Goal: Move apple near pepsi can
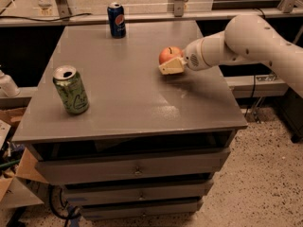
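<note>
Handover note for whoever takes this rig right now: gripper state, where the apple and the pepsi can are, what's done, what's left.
The gripper is over the right-middle of the table, shut on the apple.
The pepsi can stands upright at the table's far edge, well apart from the apple, further back and to the left in view.
The green can stands upright near the front left and is not part of the job.
Done: apple grasped.
Left: carry the apple back and left to the pepsi can, set it down beside the can, release.
</note>
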Controlling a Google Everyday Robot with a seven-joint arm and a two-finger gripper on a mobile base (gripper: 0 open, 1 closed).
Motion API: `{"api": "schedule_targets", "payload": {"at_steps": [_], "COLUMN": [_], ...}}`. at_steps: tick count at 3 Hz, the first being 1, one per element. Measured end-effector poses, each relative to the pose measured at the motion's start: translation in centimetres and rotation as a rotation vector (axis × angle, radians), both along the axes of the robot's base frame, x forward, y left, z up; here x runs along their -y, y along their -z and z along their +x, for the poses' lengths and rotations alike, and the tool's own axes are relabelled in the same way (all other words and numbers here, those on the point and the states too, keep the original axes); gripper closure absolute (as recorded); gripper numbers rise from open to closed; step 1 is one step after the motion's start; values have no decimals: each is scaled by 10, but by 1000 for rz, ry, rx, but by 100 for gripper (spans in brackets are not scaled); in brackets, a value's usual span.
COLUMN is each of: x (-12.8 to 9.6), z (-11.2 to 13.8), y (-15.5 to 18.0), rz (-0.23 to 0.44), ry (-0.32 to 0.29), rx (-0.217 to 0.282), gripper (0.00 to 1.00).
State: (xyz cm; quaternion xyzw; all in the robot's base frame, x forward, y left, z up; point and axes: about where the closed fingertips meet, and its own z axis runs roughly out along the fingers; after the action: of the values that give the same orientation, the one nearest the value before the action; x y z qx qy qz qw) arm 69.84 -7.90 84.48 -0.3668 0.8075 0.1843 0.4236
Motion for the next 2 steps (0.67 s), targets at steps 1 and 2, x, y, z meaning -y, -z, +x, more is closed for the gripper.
{"api": "schedule_targets", "payload": {"at_steps": [1,2], "x": [-13,-13], "z": [17,17], "y": [-42,-42], "rz": [13,13], "ry": [-4,-4], "rx": [72,72], "gripper": [100,100]}}
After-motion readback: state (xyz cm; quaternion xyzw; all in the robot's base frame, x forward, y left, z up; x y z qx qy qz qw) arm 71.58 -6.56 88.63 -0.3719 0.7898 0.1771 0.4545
